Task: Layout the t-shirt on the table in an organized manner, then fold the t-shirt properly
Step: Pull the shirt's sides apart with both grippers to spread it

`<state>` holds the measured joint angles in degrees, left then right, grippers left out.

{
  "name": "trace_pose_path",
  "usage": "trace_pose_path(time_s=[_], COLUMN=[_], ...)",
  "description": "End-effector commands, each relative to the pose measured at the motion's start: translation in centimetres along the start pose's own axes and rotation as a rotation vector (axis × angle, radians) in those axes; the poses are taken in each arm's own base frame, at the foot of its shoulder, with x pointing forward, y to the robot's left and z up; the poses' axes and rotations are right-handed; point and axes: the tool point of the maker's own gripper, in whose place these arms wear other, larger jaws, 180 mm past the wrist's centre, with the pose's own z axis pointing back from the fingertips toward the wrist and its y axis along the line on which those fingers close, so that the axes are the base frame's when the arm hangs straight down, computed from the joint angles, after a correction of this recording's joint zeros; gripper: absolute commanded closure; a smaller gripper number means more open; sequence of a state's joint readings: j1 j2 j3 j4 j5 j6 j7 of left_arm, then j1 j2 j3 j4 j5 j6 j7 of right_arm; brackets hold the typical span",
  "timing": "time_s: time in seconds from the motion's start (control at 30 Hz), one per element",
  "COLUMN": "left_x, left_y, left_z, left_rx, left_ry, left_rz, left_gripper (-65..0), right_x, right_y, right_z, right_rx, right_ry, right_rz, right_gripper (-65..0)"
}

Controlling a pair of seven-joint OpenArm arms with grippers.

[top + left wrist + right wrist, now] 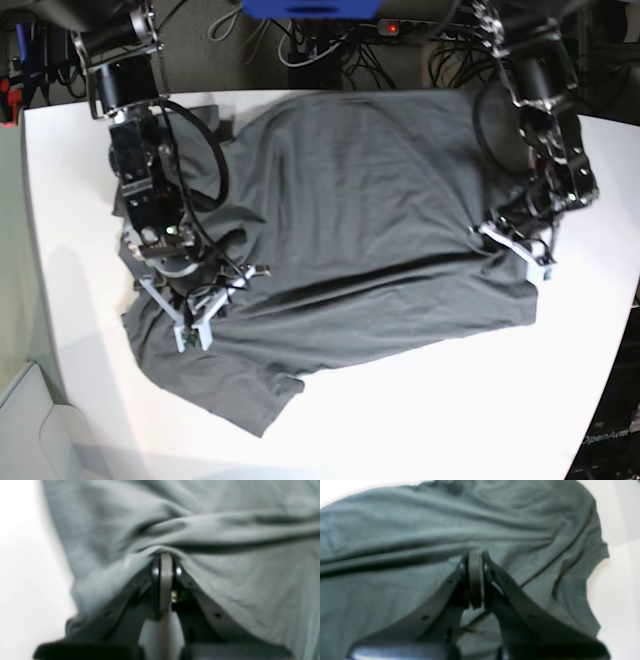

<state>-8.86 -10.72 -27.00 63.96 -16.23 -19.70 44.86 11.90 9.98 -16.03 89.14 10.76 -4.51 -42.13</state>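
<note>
The dark grey t-shirt (370,200) lies spread and wrinkled across the white table (450,400). A sleeve points toward the front edge. My left gripper (487,232) is at the shirt's right edge and is shut on a pinch of its cloth. In the left wrist view the fabric (225,567) drapes over the closed fingertips (166,557). My right gripper (250,272) is above the shirt's left part, shut and empty. A taut crease runs across the shirt between the two grippers.
Cables and a power strip (400,28) lie beyond the table's far edge, next to a blue object (310,8). Bare white table shows along the front and left (70,200). The table's right edge (625,300) is close to the left arm.
</note>
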Motion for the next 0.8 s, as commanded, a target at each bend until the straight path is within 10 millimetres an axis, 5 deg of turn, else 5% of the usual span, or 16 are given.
trace_pose_path(time_s=[0.0, 0.17, 0.37, 0.57, 0.77], left_x=[-2.0, 3.0, 7.6, 10.2, 11.3], left_y=[3.6, 5.2, 3.2, 0.9, 2.3], left_z=[0.1, -1.0, -2.4, -3.0, -2.1], left_rx=[0.132, 0.142, 0.105, 0.085, 0.11], left_ry=[0.125, 0.046, -0.036, -0.055, -0.07], left_rz=[-0.024, 0.009, 0.0, -0.115, -0.119], left_gripper=[-0.4, -0.4, -0.4, -0.4, -0.4], right_x=[1.9, -0.2, -4.3, -7.5, -10.9], right_y=[-0.9, -1.1, -1.9, -3.5, -4.1], right_z=[0.3, 0.4, 1.0, 1.8, 2.8], right_rx=[-0.021, -0.025, -0.038, -0.076, -0.088], right_ry=[-0.053, -0.002, 0.077, 0.133, 0.2], right_rz=[0.01, 0.014, 0.029, -0.013, -0.019], right_gripper=[0.0, 0.0, 0.0, 0.0, 0.0])
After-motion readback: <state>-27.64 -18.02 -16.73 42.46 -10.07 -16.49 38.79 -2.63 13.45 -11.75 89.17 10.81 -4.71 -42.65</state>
